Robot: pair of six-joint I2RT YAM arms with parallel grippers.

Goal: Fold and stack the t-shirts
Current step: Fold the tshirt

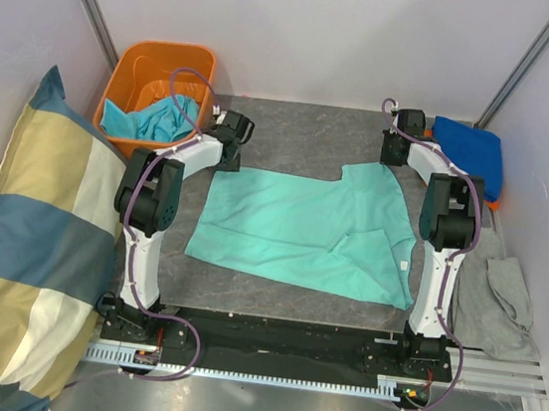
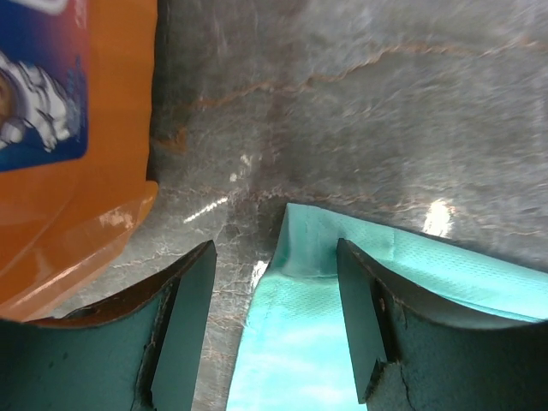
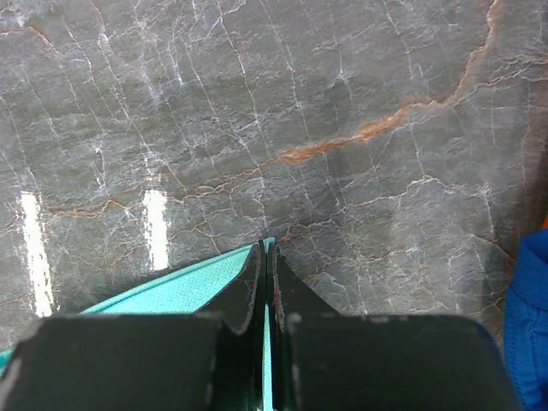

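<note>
A mint-teal t-shirt (image 1: 302, 224) lies spread flat on the grey marble table. My left gripper (image 1: 231, 156) is low at the shirt's far left corner. In the left wrist view this gripper (image 2: 276, 317) is open, and the corner of the t-shirt (image 2: 300, 265) lies between its fingers (image 2: 184, 330) without being pinched. My right gripper (image 1: 393, 156) is at the far right corner. It (image 3: 267, 257) is shut on a thin edge of the t-shirt (image 3: 171, 287). A turquoise t-shirt (image 1: 165, 117) sits in the orange bin (image 1: 136, 68). A royal blue t-shirt (image 1: 473, 152) lies at the back right.
The orange bin (image 2: 68, 171) stands close to the left of my left gripper. A grey cloth (image 1: 503, 304) lies at the right edge of the table. A big striped pillow (image 1: 18, 254) leans on the left. Something orange (image 1: 496, 205) peeks out under the royal blue t-shirt.
</note>
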